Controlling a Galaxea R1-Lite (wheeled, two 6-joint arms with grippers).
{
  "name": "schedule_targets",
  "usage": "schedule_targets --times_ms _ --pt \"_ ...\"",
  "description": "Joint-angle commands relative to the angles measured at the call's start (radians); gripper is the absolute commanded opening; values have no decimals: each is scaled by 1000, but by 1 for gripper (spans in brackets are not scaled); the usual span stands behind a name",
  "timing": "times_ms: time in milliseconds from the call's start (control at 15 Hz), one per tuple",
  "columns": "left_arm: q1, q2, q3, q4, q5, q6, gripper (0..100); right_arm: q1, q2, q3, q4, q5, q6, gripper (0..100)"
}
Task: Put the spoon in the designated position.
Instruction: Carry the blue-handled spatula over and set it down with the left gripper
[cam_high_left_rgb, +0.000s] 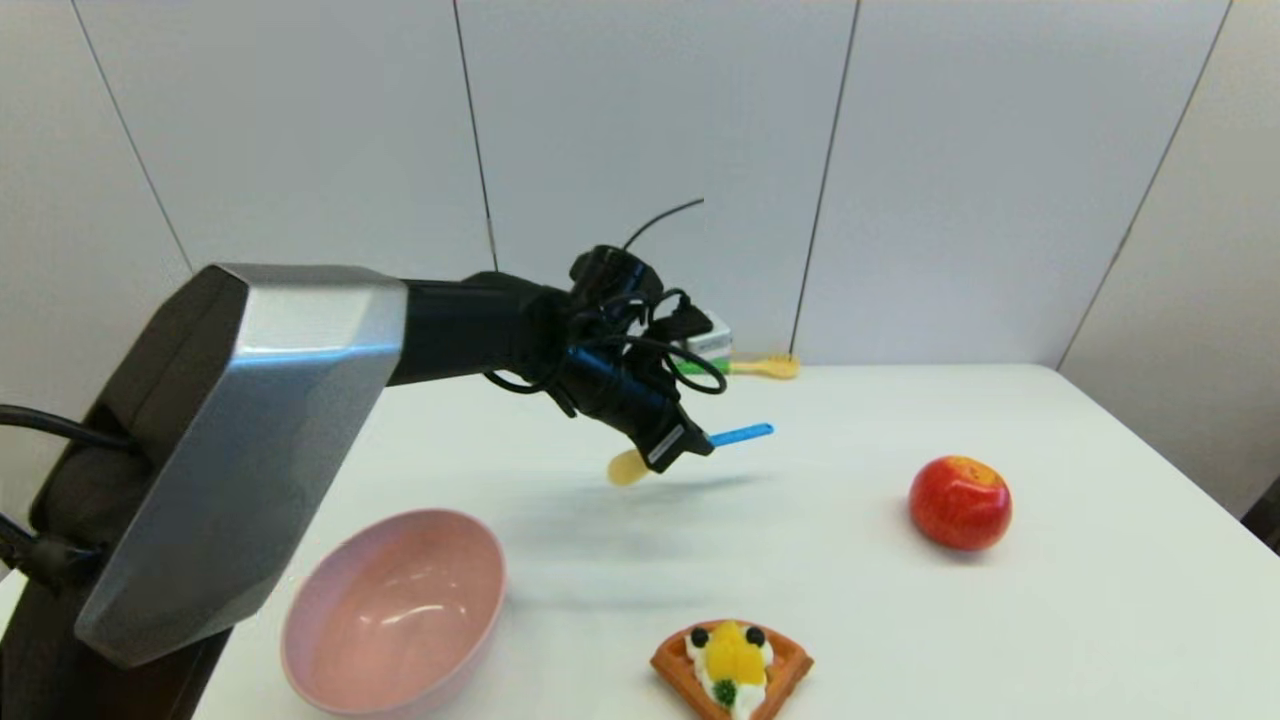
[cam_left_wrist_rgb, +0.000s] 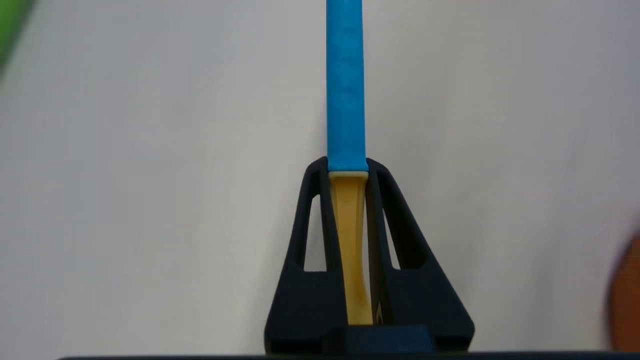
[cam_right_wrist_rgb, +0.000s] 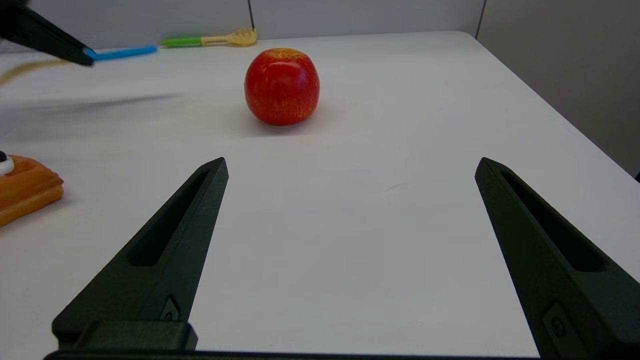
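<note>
My left gripper (cam_high_left_rgb: 690, 445) hangs above the middle of the table, shut on the spoon (cam_high_left_rgb: 742, 434). The blue handle sticks out to the right of the fingers and the pale yellow bowl (cam_high_left_rgb: 628, 467) shows on their left. In the left wrist view the black fingers (cam_left_wrist_rgb: 390, 220) clamp the spoon's yellow neck (cam_left_wrist_rgb: 350, 235), with the blue handle (cam_left_wrist_rgb: 346, 85) running away from them over plain white tabletop. The right wrist view shows the same blue handle (cam_right_wrist_rgb: 122, 52) far off. My right gripper (cam_right_wrist_rgb: 350, 170) is open low over the table's right side, holding nothing.
A pink bowl (cam_high_left_rgb: 395, 610) stands at the front left. A waffle with fruit (cam_high_left_rgb: 733, 668) lies at the front centre and a red apple (cam_high_left_rgb: 960, 502) sits to the right. A fork with a green handle (cam_high_left_rgb: 760, 367) lies at the back edge.
</note>
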Motion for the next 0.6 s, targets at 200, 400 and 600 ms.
schedule_targets --times_ms 200,400,600 --pt "152 -498 222 192 288 8 0 0 0 0 0 0 0 100" --pt "266 -702 443 192 386 2 0 0 1 0 0 0 0 100" --pt "419 -832 633 190 436 -35 0 0 1 0 0 0 0 100"
